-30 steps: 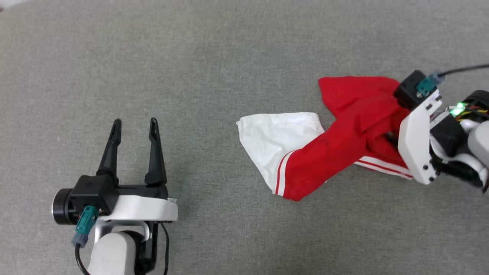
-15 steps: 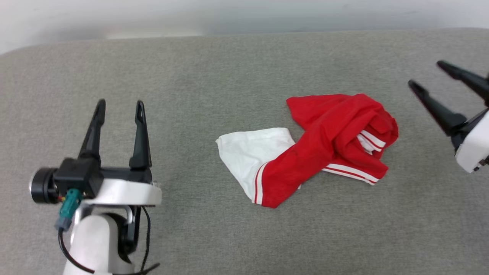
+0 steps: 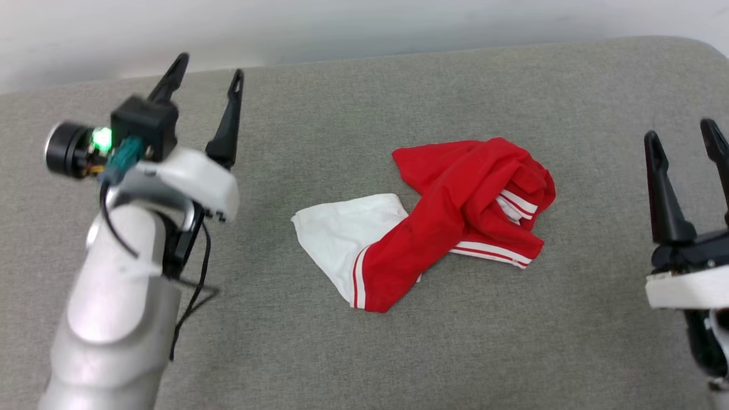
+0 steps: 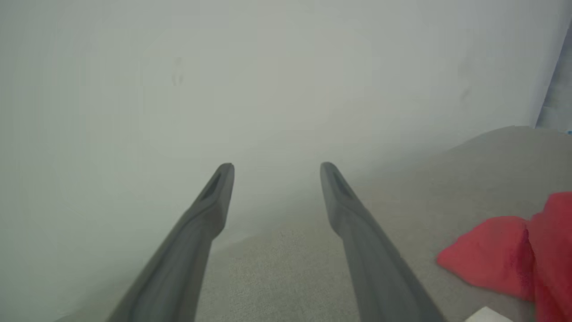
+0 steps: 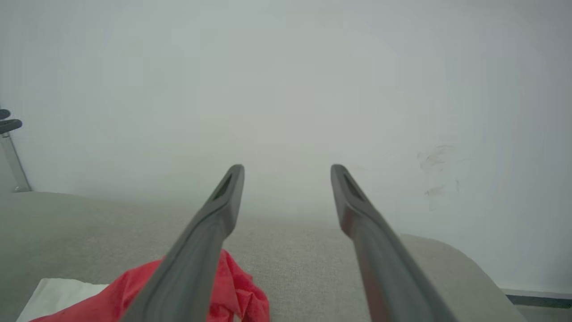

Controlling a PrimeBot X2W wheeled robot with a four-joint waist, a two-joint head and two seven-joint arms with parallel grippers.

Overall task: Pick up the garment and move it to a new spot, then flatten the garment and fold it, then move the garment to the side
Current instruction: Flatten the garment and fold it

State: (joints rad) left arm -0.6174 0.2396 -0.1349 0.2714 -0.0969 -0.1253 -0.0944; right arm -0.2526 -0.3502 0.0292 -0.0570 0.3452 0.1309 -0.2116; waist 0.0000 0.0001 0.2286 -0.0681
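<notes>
The garment (image 3: pixel 455 199) lies crumpled in a heap in the middle of the grey padded surface (image 3: pixel 398 85), mostly red with striped trim. One white sleeve (image 3: pixel 336 239) is spread out toward the left. My left gripper (image 3: pixel 209 65) is raised at the far left, well away from the cloth, open and empty. My right gripper (image 3: pixel 680 130) stands open to the right of the heap, not touching it. In the left wrist view the left gripper (image 4: pixel 277 166) points at the wall, with red cloth (image 4: pixel 514 259) at lower right. In the right wrist view the right gripper (image 5: pixel 288 167) has the garment (image 5: pixel 232 290) at its lower left.
A pale wall (image 3: pixel 342 23) runs along the back edge of the padded surface. The surface's rounded corner (image 3: pixel 700 48) is at the back right. Bare grey fabric surrounds the heap on all sides.
My right gripper has opened, let go of the garment and drawn back to the right. The left arm has risen toward the back edge. The camera has tilted up, so the wall shows.
</notes>
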